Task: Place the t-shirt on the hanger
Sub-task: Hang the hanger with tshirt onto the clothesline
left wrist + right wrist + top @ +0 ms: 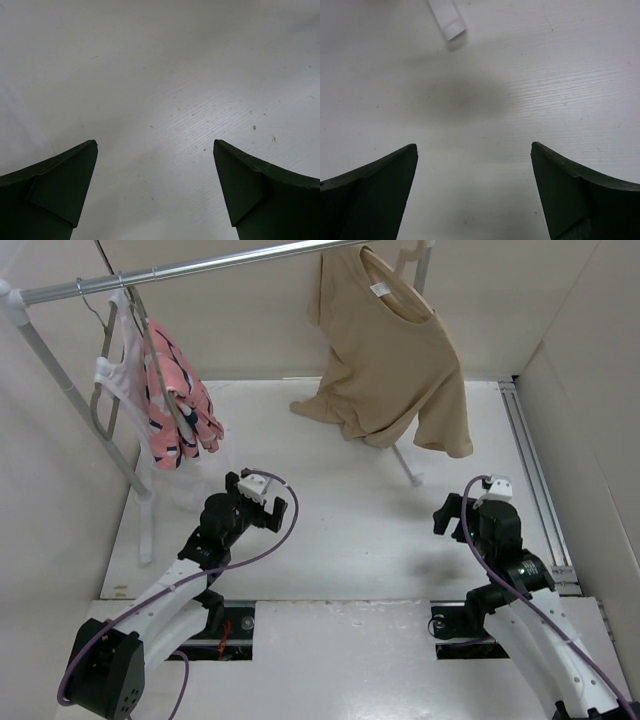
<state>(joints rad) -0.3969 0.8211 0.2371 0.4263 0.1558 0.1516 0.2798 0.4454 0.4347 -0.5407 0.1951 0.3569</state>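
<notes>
The left gripper (155, 146) and right gripper (474, 146) hang low over the table (330, 540), fingers spread wide, holding nothing. Beyond them, the t-shirt (385, 360) hangs lopsided and bunched on the hanger (408, 254) at the rail (200, 268). That uneven weight could slide it off, and an arm lifting nearby could snag the hem.

I could read no text, number or brand in any of my views. The only label I saw was a small white tag (380, 288) at the neck of the t-shirt (385, 370), too small to make out any print.
</notes>
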